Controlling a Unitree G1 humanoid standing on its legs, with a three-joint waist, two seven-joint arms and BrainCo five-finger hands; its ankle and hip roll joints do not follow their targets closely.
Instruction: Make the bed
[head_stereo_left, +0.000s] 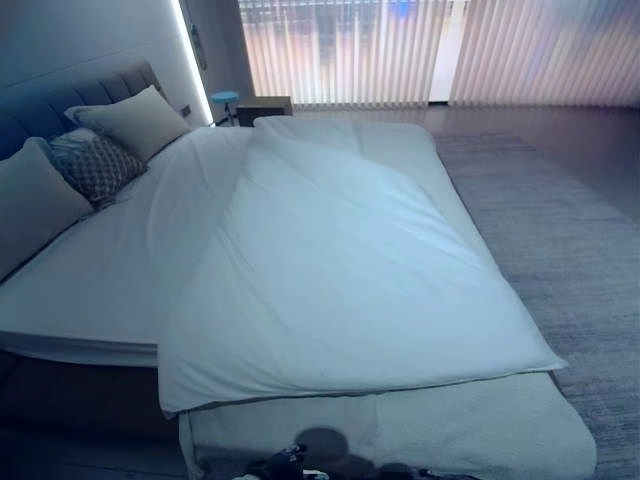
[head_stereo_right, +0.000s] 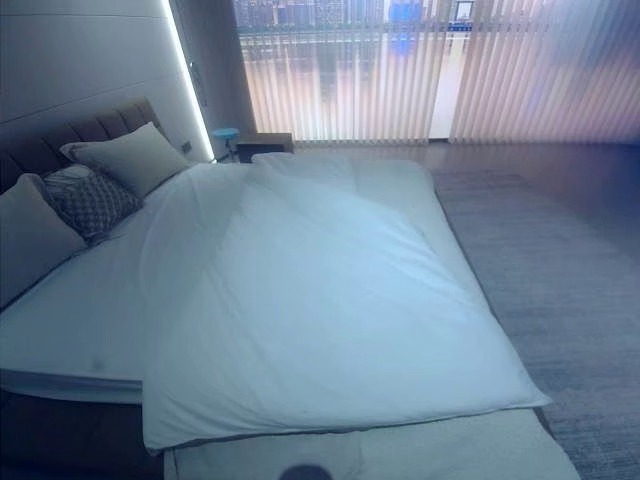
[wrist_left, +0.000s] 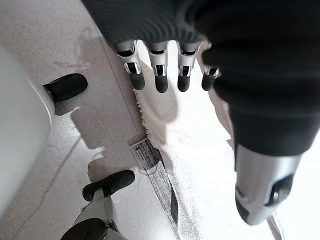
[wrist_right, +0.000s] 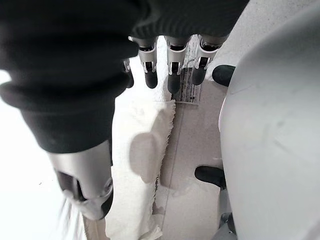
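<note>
Both hands are hanging released: left hand (wrist_left: 165, 70) and right hand (wrist_right: 160, 65), fingers straight and holding nothing, above the fringed edge of a white blanket (wrist_left: 200, 150) and pale floor. White duvet (head_stereo_left: 330, 260) is lying skewed across the bed (head_stereo_left: 90, 290), leaving bare sheet toward the pillows (head_stereo_left: 135, 120) and a patterned cushion (head_stereo_left: 100, 165); its near edge is stopping short of the bed's near side, exposing the blanket. Grey carpet (head_stereo_left: 560, 230) is offering open room beside the bed's right edge.

White duvet (head_stereo_left: 330, 260); grey rug (head_stereo_left: 560, 230) — patterned cushion (head_stereo_left: 98, 165)
</note>
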